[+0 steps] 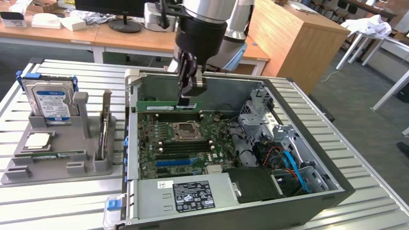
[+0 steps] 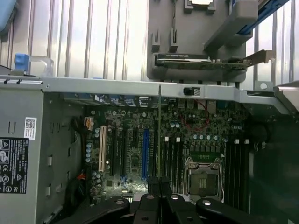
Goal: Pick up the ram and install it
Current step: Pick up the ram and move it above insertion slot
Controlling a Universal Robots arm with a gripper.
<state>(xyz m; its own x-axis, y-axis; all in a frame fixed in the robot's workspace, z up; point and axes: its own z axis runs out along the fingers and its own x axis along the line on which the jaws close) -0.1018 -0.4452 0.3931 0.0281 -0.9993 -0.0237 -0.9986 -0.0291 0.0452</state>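
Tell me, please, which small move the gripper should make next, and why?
Probably move the ram slightly to the right in the exterior view, to line it up before lowering: the gripper holds it level above the case, too far left for the black slots beside the socket, not yet seated.

Ram (image 1: 160,106): long, thin green circuit-board stick with pale label strip on face (chips too small to tell). Stands on edge, long axis level. Pinched near the exterior view's right end by gripper (image 1: 190,99). Held above open computer case (image 1: 230,93), too far left in exterior view to line up with black memory slots (image 1: 176,115), one end over case rim; not in contact with slots. Wrist view: ram (image 2: 159,130) edge-on, thin line.
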